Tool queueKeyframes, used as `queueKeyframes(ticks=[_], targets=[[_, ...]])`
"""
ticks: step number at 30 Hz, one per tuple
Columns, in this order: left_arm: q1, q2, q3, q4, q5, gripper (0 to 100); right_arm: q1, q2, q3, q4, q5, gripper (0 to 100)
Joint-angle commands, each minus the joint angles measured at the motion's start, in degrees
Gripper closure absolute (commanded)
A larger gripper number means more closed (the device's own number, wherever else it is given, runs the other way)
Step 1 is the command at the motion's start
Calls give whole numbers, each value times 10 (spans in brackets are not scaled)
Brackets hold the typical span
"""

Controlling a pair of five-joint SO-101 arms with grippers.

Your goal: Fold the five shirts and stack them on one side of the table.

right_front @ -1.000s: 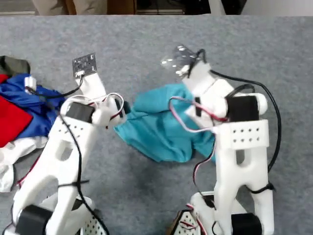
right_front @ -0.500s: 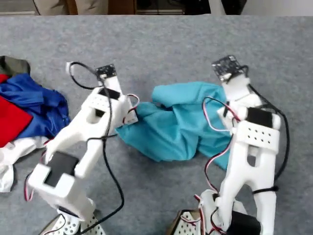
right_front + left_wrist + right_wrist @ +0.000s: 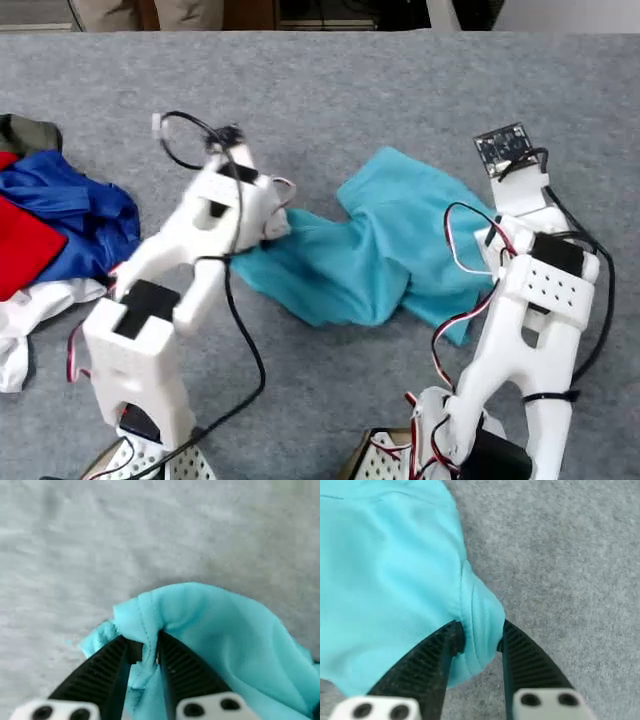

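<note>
Well to the left of the teal shirt (image 3: 380,250), at the left edge of the table (image 3: 400,90), sits a loose heap: a blue shirt (image 3: 70,205) draped over a red shirt (image 3: 22,245), a white shirt (image 3: 30,310) on the side nearer the arm bases, and a dark olive garment (image 3: 25,132) on the far side. A strip of grey table separates the heap from the teal shirt, and the left arm (image 3: 170,270) crosses that strip at a slant. The left gripper (image 3: 149,647) is at the teal shirt's left end, its black ribbed jaws pinched on a stitched hem with the cloth bunched up between them. The teal shirt itself lies rumpled and unfolded near the middle of the table, drawn out crosswise between the two arms, with one lobe reaching toward the far side. Beyond it a wide band of grey table runs to the far edge. At the teal shirt's right edge the right gripper (image 3: 479,632) is opening above a rounded fold of fabric, its jaws still empty. The right arm (image 3: 530,300) stands just right of the teal shirt, and grey table continues past it to the right edge.
</note>
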Motion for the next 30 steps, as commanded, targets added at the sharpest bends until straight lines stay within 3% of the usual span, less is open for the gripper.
queueKeyframes(ticks=[1,8,14,24,30], targets=[[-76,-56,-70,65,-96,982,29,-19,-5,-4,6,862],[-230,-117,-154,169,-200,982,41,-18,-74,68,10,861],[-298,-138,-181,244,-269,982,1,-15,-158,132,6,860],[-292,-136,-176,316,-273,982,-169,5,-225,115,-18,860],[-266,-137,-109,309,-272,982,-268,191,-312,31,-60,864]])
